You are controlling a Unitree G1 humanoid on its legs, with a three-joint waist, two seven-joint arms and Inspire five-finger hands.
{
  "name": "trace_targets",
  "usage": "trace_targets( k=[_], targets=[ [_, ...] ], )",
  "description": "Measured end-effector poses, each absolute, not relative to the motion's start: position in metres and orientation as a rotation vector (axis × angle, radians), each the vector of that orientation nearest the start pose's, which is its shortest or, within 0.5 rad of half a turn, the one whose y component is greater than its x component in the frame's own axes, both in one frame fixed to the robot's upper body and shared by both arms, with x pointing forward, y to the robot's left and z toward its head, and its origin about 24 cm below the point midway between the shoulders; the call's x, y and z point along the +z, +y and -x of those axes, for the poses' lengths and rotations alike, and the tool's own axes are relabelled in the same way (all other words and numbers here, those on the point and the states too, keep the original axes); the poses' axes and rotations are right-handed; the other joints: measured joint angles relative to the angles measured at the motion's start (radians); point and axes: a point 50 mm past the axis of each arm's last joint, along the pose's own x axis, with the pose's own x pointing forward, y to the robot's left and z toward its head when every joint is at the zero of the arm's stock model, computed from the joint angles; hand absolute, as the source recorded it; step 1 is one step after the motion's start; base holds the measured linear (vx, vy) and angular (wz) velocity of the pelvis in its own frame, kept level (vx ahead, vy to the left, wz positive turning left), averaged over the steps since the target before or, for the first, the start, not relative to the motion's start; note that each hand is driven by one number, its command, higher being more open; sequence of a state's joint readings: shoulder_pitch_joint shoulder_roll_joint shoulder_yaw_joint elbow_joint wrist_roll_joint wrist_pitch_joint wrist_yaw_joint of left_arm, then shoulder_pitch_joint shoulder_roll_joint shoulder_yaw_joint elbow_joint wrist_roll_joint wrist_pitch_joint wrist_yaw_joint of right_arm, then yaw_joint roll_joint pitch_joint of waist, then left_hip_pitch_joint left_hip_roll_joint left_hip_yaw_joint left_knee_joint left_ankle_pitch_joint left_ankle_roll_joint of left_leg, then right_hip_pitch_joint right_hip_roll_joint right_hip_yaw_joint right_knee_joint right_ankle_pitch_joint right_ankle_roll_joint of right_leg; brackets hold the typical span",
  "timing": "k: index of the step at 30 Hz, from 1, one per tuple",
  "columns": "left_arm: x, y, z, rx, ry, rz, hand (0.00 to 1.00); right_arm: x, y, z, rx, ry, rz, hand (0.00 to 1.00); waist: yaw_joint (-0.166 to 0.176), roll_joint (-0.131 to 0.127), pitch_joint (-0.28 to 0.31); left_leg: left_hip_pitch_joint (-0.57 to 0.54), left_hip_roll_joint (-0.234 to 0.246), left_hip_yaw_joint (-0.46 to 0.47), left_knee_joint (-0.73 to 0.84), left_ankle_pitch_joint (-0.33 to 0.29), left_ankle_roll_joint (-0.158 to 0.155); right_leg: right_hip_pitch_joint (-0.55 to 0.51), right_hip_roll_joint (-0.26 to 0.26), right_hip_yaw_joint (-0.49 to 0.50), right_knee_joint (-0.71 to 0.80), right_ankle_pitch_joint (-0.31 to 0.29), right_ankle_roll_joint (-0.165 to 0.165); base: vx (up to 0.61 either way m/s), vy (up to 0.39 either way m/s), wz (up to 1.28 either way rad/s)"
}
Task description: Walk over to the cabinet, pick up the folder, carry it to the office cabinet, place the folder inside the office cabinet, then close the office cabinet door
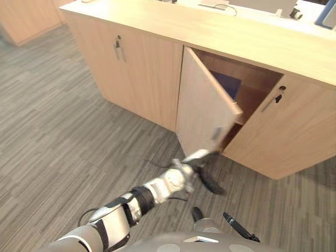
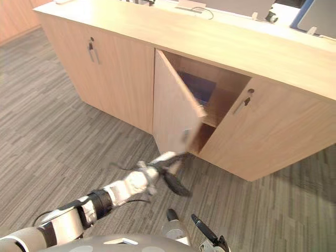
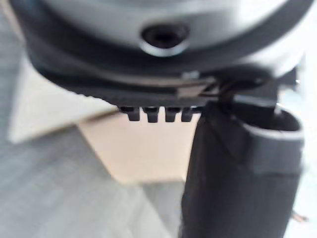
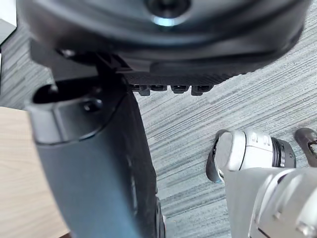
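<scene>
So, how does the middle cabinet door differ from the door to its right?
The middle door stands swung out, baring a dark blue folder inside the cabinet; the right door is shut flush. The left hand is low by the middle door's free edge, while no hand is near the right door. Both doors are the same light wood.

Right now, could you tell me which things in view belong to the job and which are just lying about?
Job: office cabinet; its half-open door; dark blue folder inside; left hand at the door's lower edge.
Lying about: closed doors; cable on top; right hand, idle and low.
</scene>
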State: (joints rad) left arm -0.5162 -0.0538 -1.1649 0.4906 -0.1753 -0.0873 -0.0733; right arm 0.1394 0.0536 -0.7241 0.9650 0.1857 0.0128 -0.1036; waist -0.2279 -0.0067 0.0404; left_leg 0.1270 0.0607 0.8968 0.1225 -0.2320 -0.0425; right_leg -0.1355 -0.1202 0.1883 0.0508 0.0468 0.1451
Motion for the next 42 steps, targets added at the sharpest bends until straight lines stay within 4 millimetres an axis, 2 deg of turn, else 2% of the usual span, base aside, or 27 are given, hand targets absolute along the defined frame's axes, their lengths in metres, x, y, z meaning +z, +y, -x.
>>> trace_targets(
  k=[1,3,5,8,9,11,13,15,17,18,19,20,21,22,23,25,27,30,33,34,36,39,42],
  targets=[
    [0.036,-0.110,-0.176,-1.360,-0.079,-0.279,1.00,-0.162,-0.227,-0.044,-0.920,1.043,-0.505,1.00,-0.004,0.000,0.000,0.003,0.003,-0.004,0.003,0.000,0.000,0.002,0.001,-0.003,0.000,-0.001,0.001,0.04,-0.037,-0.11],
    [0.060,-0.133,-0.146,-1.520,-0.172,-0.174,1.00,-0.164,-0.226,-0.039,-0.957,1.052,-0.531,1.00,-0.026,0.004,0.001,0.004,0.011,-0.044,0.018,0.000,0.000,0.014,0.002,-0.016,0.000,-0.007,0.004,0.04,-0.072,0.01],
    [0.063,-0.135,-0.135,-1.600,-0.186,-0.141,1.00,-0.167,-0.223,-0.034,-0.972,1.077,-0.547,1.00,-0.041,0.011,0.004,0.002,0.017,-0.076,0.019,0.000,0.000,0.019,0.006,-0.024,0.000,-0.008,0.004,-0.01,-0.096,0.17],
    [0.044,-0.132,-0.139,-1.611,-0.097,-0.202,1.00,-0.171,-0.215,-0.024,-0.973,1.139,-0.561,1.00,-0.049,0.020,0.031,-0.005,0.015,-0.131,0.025,0.000,0.000,0.035,-0.002,-0.059,0.000,-0.020,0.002,-0.10,-0.077,0.37],
    [0.030,-0.126,-0.148,-1.574,-0.019,-0.243,1.00,-0.173,-0.212,-0.018,-0.974,1.174,-0.568,1.00,-0.048,0.038,0.040,-0.019,0.014,-0.161,0.032,0.000,0.002,0.037,-0.009,-0.077,0.000,-0.023,0.003,-0.17,-0.071,0.40],
    [0.015,-0.116,-0.162,-1.499,0.075,-0.259,1.00,-0.174,-0.216,-0.017,-0.986,1.181,-0.570,1.00,-0.048,0.059,0.053,-0.028,0.005,-0.188,0.030,0.003,0.008,0.042,-0.018,-0.093,0.000,-0.024,0.006,-0.20,-0.056,0.40],
    [0.000,-0.098,-0.179,-1.380,0.191,-0.208,1.00,-0.173,-0.220,-0.016,-1.001,1.177,-0.571,1.00,-0.048,0.067,0.061,-0.037,0.000,-0.211,0.028,0.015,0.014,0.047,-0.028,-0.116,-0.006,-0.022,0.009,-0.16,-0.046,0.35],
    [-0.027,-0.058,-0.199,-1.148,0.356,-0.061,1.00,-0.173,-0.220,-0.013,-1.036,1.171,-0.600,1.00,-0.039,0.057,0.068,-0.039,0.000,-0.234,0.019,0.034,0.014,0.076,-0.031,-0.139,-0.042,0.000,0.006,-0.12,-0.053,0.29],
    [-0.044,-0.031,-0.209,-1.011,0.447,-0.011,1.00,-0.173,-0.221,-0.013,-1.041,1.168,-0.604,1.00,-0.022,0.051,0.071,-0.042,-0.004,-0.246,0.007,0.045,0.014,0.084,-0.032,-0.153,-0.062,0.009,-0.002,-0.09,-0.071,0.24],
    [-0.064,0.001,-0.214,-0.873,0.546,0.025,1.00,-0.173,-0.221,-0.017,-1.034,1.161,-0.607,1.00,-0.012,0.046,0.074,-0.049,-0.006,-0.257,-0.002,0.057,0.014,0.085,-0.032,-0.163,-0.074,0.019,0.000,-0.08,-0.089,0.22],
    [-0.072,0.015,-0.214,-0.816,0.595,0.044,1.00,-0.173,-0.221,-0.018,-1.029,1.157,-0.609,1.00,-0.010,0.044,0.075,-0.050,-0.007,-0.260,-0.007,0.061,0.013,0.085,-0.032,-0.167,-0.076,0.021,0.000,-0.05,-0.088,0.20],
    [-0.090,0.044,-0.210,-0.697,0.694,0.079,1.00,-0.173,-0.221,-0.020,-1.018,1.154,-0.615,1.00,-0.003,0.040,0.078,-0.049,-0.006,-0.266,-0.011,0.070,0.012,0.089,-0.030,-0.173,-0.080,0.025,-0.006,-0.03,-0.089,0.14],
    [-0.108,0.073,-0.202,-0.573,0.787,0.108,1.00,-0.173,-0.221,-0.021,-1.006,1.152,-0.622,1.00,0.007,0.037,0.080,-0.047,-0.006,-0.272,-0.015,0.075,0.011,0.096,-0.027,-0.183,-0.087,0.027,-0.009,-0.01,-0.059,0.16],
    [-0.117,0.089,-0.196,-0.500,0.832,0.124,1.00,-0.173,-0.222,-0.021,-1.002,1.153,-0.624,1.00,0.009,0.035,0.081,-0.046,-0.006,-0.278,-0.019,0.077,0.011,0.100,-0.026,-0.186,-0.090,0.029,-0.011,0.01,-0.073,0.20],
    [-0.134,0.120,-0.181,-0.338,0.931,0.175,1.00,-0.173,-0.221,-0.021,-0.992,1.154,-0.629,1.00,0.016,0.032,0.083,-0.042,-0.005,-0.289,-0.021,0.078,0.010,0.109,-0.024,-0.197,-0.091,0.028,-0.012,0.01,-0.059,0.19],
    [-0.151,0.162,-0.155,-0.051,1.053,0.277,1.00,-0.174,-0.218,-0.021,-0.966,1.161,-0.638,1.00,0.037,0.022,0.089,-0.032,-0.002,-0.307,-0.024,0.078,0.010,0.128,-0.022,-0.215,-0.094,0.024,-0.019,0.01,-0.081,0.22],
    [-0.158,0.204,-0.126,0.265,1.079,0.387,1.00,-0.175,-0.215,-0.021,-0.947,1.170,-0.647,1.00,0.064,0.004,0.096,-0.030,0.000,-0.331,-0.024,0.079,0.009,0.143,-0.021,-0.241,-0.095,0.019,-0.027,0.00,-0.064,0.33],
    [-0.161,0.241,-0.089,0.520,1.094,0.386,1.00,-0.175,-0.217,-0.019,-0.922,1.185,-0.610,1.00,0.104,-0.002,0.093,-0.018,-0.001,-0.365,-0.032,0.079,0.009,0.171,-0.022,-0.272,-0.091,0.008,-0.044,0.00,-0.042,0.34],
    [-0.162,0.254,-0.055,0.652,1.126,0.395,1.00,-0.175,-0.216,-0.019,-0.897,1.190,-0.589,1.00,0.129,0.006,0.074,-0.001,-0.005,-0.391,-0.049,0.082,0.008,0.192,-0.023,-0.298,-0.085,0.001,-0.053,0.00,-0.019,0.27],
    [-0.163,0.254,-0.050,0.672,1.131,0.399,1.00,-0.175,-0.216,-0.019,-0.890,1.191,-0.586,1.00,0.135,0.007,0.068,0.000,-0.007,-0.393,-0.057,0.085,0.008,0.191,-0.024,-0.299,-0.083,-0.002,-0.058,0.00,-0.009,0.19],
    [-0.167,0.245,-0.034,0.737,1.160,0.397,1.00,-0.175,-0.214,-0.021,-0.861,1.198,-0.570,1.00,0.147,0.009,0.053,0.001,-0.018,-0.414,-0.078,0.098,0.014,0.191,-0.031,-0.323,-0.074,-0.011,-0.068,-0.02,-0.010,0.25],
    [-0.172,0.225,-0.022,0.777,1.204,0.393,1.00,-0.175,-0.211,-0.020,-0.851,1.206,-0.559,1.00,0.160,0.003,0.043,0.002,-0.024,-0.430,-0.097,0.111,0.016,0.192,-0.034,-0.339,-0.068,-0.015,-0.069,-0.06,-0.022,0.20],
    [-0.172,0.217,-0.018,0.784,1.226,0.326,1.00,-0.176,-0.208,-0.013,-0.849,1.230,-0.520,1.00,0.173,-0.010,0.028,0.003,-0.032,-0.444,-0.117,0.128,0.015,0.190,-0.037,-0.348,-0.067,-0.035,-0.067,-0.06,-0.045,0.10]
  ],
)
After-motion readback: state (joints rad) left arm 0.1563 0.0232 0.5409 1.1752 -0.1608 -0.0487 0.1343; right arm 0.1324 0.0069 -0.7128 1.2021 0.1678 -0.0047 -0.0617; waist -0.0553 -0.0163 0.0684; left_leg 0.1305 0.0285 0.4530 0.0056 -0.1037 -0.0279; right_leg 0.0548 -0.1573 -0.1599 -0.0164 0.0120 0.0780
